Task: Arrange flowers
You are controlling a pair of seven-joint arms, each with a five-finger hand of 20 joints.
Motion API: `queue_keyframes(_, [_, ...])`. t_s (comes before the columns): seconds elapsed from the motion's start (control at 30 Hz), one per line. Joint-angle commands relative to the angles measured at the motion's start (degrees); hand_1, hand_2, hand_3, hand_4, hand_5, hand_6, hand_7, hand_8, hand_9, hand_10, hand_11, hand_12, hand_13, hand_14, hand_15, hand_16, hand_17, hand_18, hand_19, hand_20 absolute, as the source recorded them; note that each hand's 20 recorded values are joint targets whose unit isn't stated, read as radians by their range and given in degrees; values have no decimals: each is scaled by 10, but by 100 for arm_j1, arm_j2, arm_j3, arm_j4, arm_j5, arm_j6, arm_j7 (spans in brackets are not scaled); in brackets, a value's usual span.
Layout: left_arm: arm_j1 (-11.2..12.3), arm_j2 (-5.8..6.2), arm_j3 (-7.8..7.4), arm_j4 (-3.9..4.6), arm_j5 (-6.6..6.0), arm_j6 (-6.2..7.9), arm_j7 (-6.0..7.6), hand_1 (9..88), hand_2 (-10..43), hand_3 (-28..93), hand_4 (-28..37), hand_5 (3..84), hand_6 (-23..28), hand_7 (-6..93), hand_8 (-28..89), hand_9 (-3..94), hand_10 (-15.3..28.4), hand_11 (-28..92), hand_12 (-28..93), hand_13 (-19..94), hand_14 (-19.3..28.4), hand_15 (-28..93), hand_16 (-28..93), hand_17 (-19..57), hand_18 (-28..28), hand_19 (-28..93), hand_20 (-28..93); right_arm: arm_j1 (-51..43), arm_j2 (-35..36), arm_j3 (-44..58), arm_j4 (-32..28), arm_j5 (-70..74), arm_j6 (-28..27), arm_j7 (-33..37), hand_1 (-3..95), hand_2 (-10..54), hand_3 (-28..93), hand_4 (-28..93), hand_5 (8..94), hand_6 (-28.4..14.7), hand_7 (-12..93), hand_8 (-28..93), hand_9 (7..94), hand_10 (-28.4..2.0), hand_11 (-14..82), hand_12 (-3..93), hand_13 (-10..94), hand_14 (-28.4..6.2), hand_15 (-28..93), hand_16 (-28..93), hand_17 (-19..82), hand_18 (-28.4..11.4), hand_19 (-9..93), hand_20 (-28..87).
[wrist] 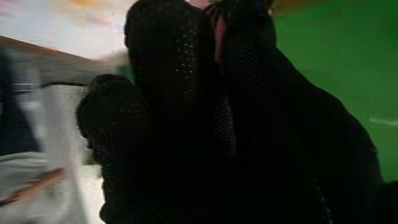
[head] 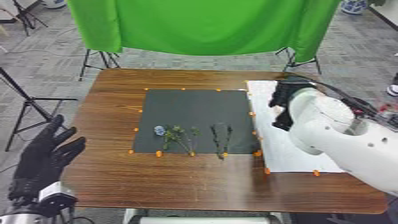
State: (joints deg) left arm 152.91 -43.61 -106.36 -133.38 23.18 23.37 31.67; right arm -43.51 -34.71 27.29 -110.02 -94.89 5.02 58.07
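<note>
In the head view, my right hand (head: 286,95) is over the far part of the white sheet (head: 286,155), right of the dark mat. Beside its glove lies a small pinkish patch (head: 274,110), too unclear to name. The right wrist view has my right hand (wrist: 187,130) with a narrow pink thing (wrist: 219,37) against the glove. On the near part of the mat lie a blue flower (head: 160,130), a leafy sprig (head: 177,133) and thin dark green stems (head: 219,140). My left hand (head: 40,156) is open at the table's left edge, holding nothing.
The dark mat (head: 195,107) lies mid-table on the brown wooden table (head: 178,185). Small orange markers (head: 159,153) line the mat and sheet. A green cloth (head: 204,25) hangs behind the table, with black stands (head: 31,100) at the sides.
</note>
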Motion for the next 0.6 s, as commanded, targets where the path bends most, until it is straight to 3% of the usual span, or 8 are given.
queue_keyframes(0.03, [204,-72,-133,-74,-75,131,103,301,75,628,-196,298,67,75,-73,249,180,225,114,198,279,570,-124,-59,284,584,-80,825,-1802,-618,127,-89,-210,-435,627,-95,738,-273,796,-18,231,100,918,-89,52,296,880,-41,415,240,614,-91,932,-11])
queue_keyframes(0.17, [94,-192,-133,-57,69,82,-94,301,74,628,-196,298,67,75,-72,249,180,226,115,198,279,570,-124,-59,284,584,-81,1035,-2463,-932,517,-35,-131,-497,626,-95,739,-272,796,-16,231,101,918,-88,52,296,882,-40,415,241,612,-92,932,2])
queue_keyframes(0.27, [-181,-437,-122,-5,364,-97,-498,302,73,629,-196,298,67,75,-72,250,181,225,115,198,279,570,-124,-59,284,584,-82,1031,-2869,-1055,908,-44,-21,-520,624,-95,738,-272,795,-13,234,100,919,-86,53,298,883,-39,419,240,608,-96,932,22])
queue_keyframes(0.3, [-155,-436,-146,-23,351,-70,-513,303,74,628,-197,298,67,75,-72,250,181,224,114,198,280,570,-124,-59,284,584,-82,1044,-3031,-1112,1082,-28,-38,-551,623,-95,738,-272,795,-12,234,100,919,-85,53,299,883,-38,421,240,607,-97,932,29])
queue_keyframes(0.33, [-345,-583,-146,9,524,-177,-778,302,73,628,-197,298,67,75,-72,250,181,224,114,198,280,570,-124,-59,284,584,-83,1118,-3104,-1279,1209,-8,133,-501,622,-95,739,-273,795,-11,235,98,919,-84,54,300,884,-36,425,240,605,-97,932,39])
queue_keyframes(0.37, [-394,-579,-132,22,523,-185,-762,302,73,628,-197,298,67,75,-72,250,181,224,114,198,279,570,-124,-59,284,584,-83,1063,-3249,-1257,1363,-102,92,-523,620,-95,740,-275,795,-11,237,95,921,-83,55,300,883,-36,430,237,603,-99,932,54])
queue_keyframes(0.47, [-597,-724,-142,53,698,-310,-997,302,73,629,-197,299,67,75,-73,250,180,225,115,199,279,570,-125,-59,284,585,-84,1085,-3515,-1410,1675,-51,143,-449,616,-95,744,-278,797,-7,238,91,922,-82,54,299,883,-36,437,237,601,-100,932,69])
queue_keyframes(0.6, [-749,-776,-105,94,768,-373,-1090,302,73,628,-197,299,67,74,-72,250,180,224,115,198,279,570,-124,-59,284,584,-85,919,-3815,-1337,1974,-56,31,-404,614,-95,745,-281,797,-5,242,88,925,-80,54,300,883,-34,444,235,595,-103,932,103])
